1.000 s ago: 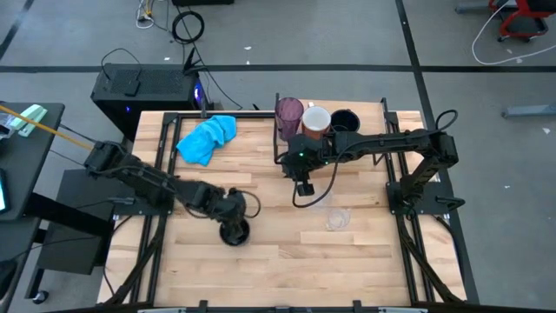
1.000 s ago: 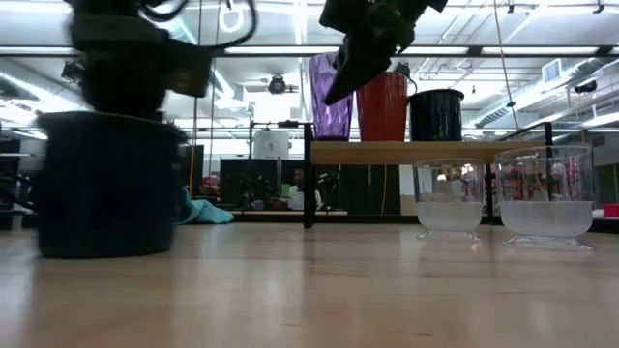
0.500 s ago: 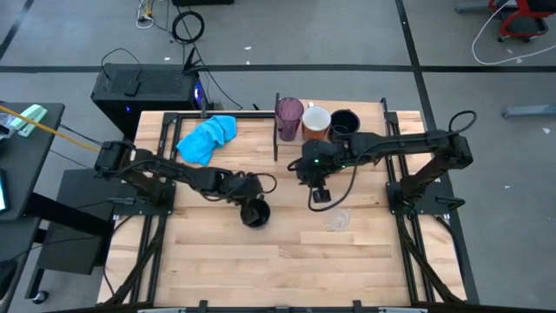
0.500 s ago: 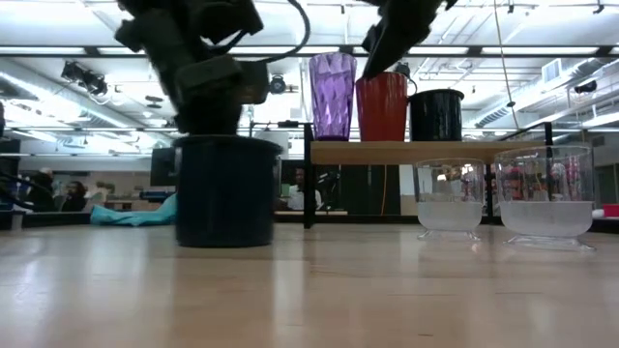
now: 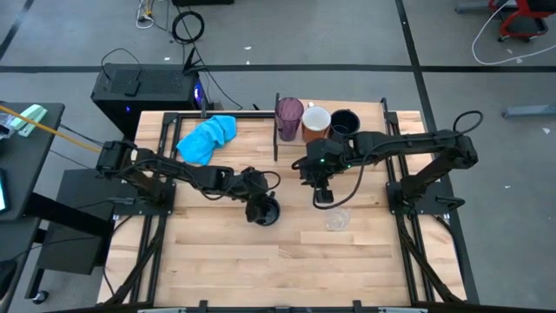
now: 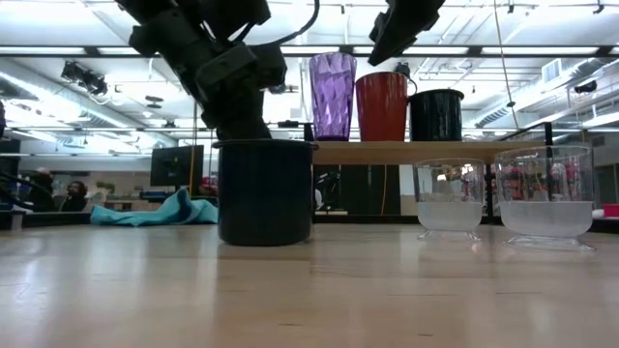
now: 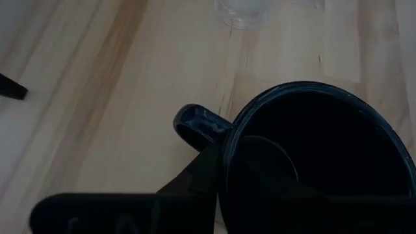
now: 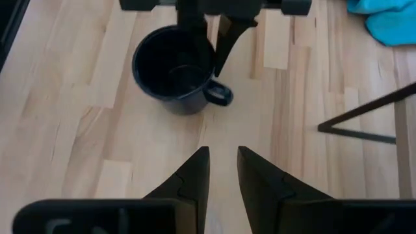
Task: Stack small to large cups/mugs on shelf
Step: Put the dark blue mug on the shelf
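A black handled mug (image 5: pixel 268 212) stands upright with its base on the table, near the middle. My left gripper (image 5: pixel 259 205) is shut on its rim. My right gripper (image 8: pixel 222 159) hangs in the air to the mug's right, its fingers a narrow gap apart with nothing between them. On the raised shelf (image 6: pixel 426 152) at the far side stand a purple tumbler (image 6: pixel 332 97), an orange mug (image 6: pixel 383 106) and a second black mug (image 6: pixel 436 115). Two clear cups (image 6: pixel 450 198) stand on the table at the near right. My left gripper has the mug's wall between its fingers at the rim (image 7: pixel 227 140), right beside the handle (image 7: pixel 195 123). One finger is inside the mug and the other finger (image 7: pixel 195 182) is outside. The fingers slant down from the table's left. The mug (image 6: pixel 264 193) stands upright on the table.
A bright blue cloth (image 5: pixel 207 137) lies at the far left of the table. The shelf's dark upright post (image 5: pixel 277 130) stands beside the tumbler. Bare planks (image 5: pixel 261 261) stretch along the near side. A black box (image 5: pixel 148 87) sits beyond the far edge.
My left gripper has gone toward the table's right edge and a little toward the far edge, rolling its wrist. The black mug has gone with it, upright and low on the table. My right gripper has risen and drifted right, away from the shelf.
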